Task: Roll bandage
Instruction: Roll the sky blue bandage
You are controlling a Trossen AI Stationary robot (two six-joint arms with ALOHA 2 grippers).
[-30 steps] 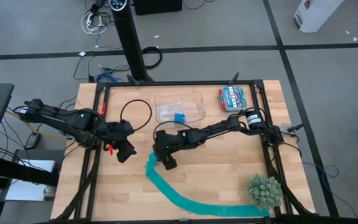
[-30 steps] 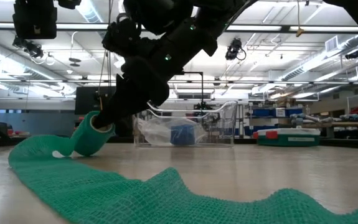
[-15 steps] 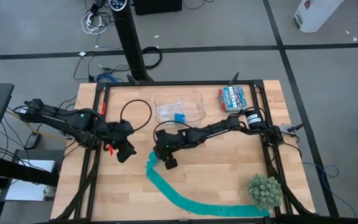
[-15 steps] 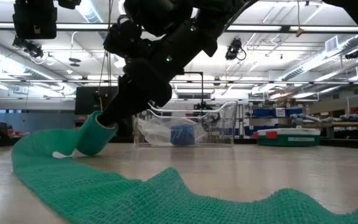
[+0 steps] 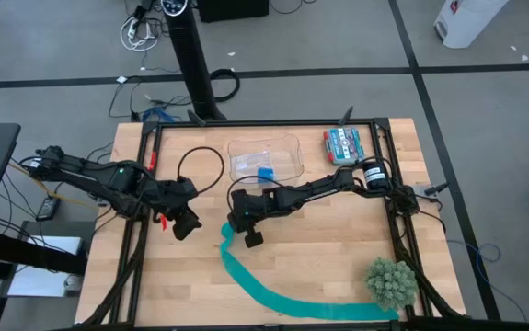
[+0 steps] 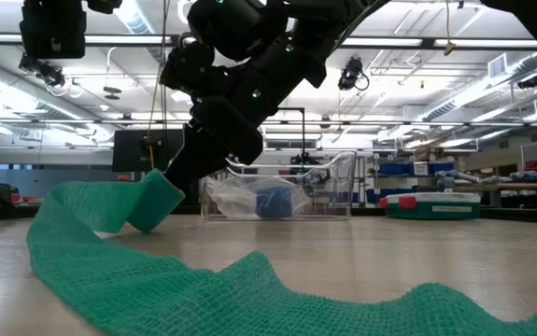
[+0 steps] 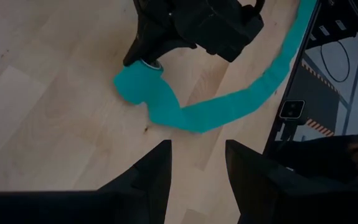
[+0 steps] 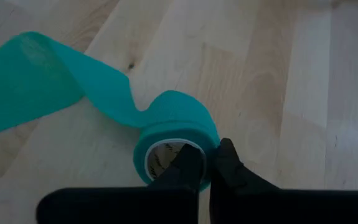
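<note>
- The bandage point(image 5: 273, 296) is seen as a long teal ribbon on the wooden table point(image 5: 338, 248), running from the near right, close to a spiky green ball point(image 5: 391, 281), leftward and then farther in toward the table's middle, where it ends in a small coil point(image 8: 177, 142).
- The coil is gripped by the right gripper point(image 8: 202, 167) near the centre of the table; its two fingers are closed together over the coil's wall, one tip inside the pale core and one outside. This hold is judged to be chosen so that a turn of the wrist would wind more ribbon on.
- In the low view the coil point(image 6: 156, 200) is seen tipped up on one edge, with the ribbon rising to it in a loose arch; the slack is judged to be what lets the coil turn without dragging the whole strip.
- The left gripper point(image 7: 196, 167) is held just left of the coil, above bare wood, with its fingers apart and nothing between them. It is judged to be waiting where the ribbon could be steadied if it twists.
- Most of the ribbon is not yet wound, so the task is judged to be at an early stage.
- At the far side, a clear plastic tray point(image 5: 264, 158) with a small blue roll point(image 5: 265, 173) is left untouched, well apart from the work.
</note>
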